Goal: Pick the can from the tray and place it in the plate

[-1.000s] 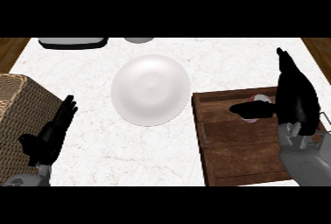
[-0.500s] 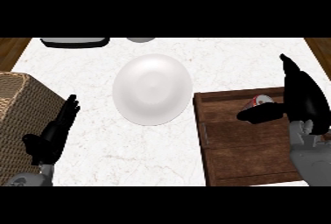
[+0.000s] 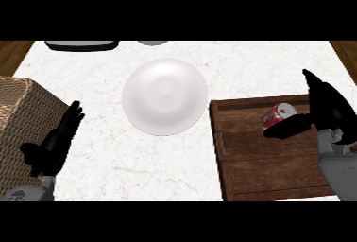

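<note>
Now | can [image 3: 278, 115] lies tilted in tray [image 3: 265, 175] | right hand [image 3: 327, 111] beside it, thumb touching, fingers straight | plate [image 3: 165, 96] left | left hand [image 3: 55, 144] rests open

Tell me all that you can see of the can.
The can is small, red with a silver top, and looks like metal. It lies tilted on the wooden tray, near the tray's far edge. The right hand is at it, its thumb against the can's near side, hiding part of it.
</note>
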